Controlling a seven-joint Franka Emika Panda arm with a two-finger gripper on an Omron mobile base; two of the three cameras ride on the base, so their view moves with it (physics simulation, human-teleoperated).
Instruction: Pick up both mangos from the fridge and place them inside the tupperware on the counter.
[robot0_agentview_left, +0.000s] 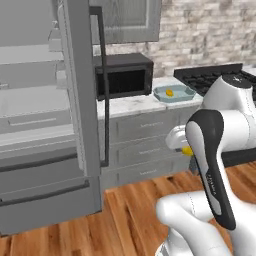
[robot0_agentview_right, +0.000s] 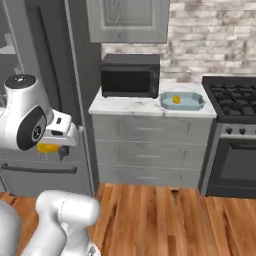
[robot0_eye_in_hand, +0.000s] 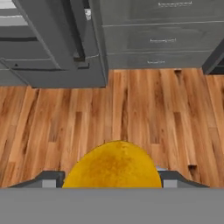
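So we've got the fridge (robot0_agentview_left: 75, 115) with its door swung open, which makes sense since that's where the fruit comes from, and the open door edge sits right up against the left end of the counter (robot0_agentview_right: 135, 106). We'll use the counter as our reference for everything else. The black microwave (robot0_agentview_right: 130, 75) sits on the counter's left half, pushed back against the brick wall, and the stove (robot0_agentview_right: 235, 95) butts up against the counter's right end.

The tupperware (robot0_agentview_right: 192, 102) is on the counter's right end, just beside the microwave and near the stove, out in the open where we can reach it from above. One mango (robot0_agentview_right: 176, 99) is lying inside it, so we'd say half the job is done.

The second mango (robot0_eye_in_hand: 113, 166) is clamped between our gripper (robot0_agentview_right: 50, 148) fingers. It's out in front of the counter's drawers and higher than the countertop, over the wood floor (robot0_eye_in_hand: 131, 113), off toward the fridge side. In the hand view it bulges between the two fingertips, so the grip looks snug. We're guessing it's held high like this because the arm is pulled back clear of the fridge door, on its way to the tray.

As for brands or labels: nothing readable anywhere, not on the microwave, fridge or stove.
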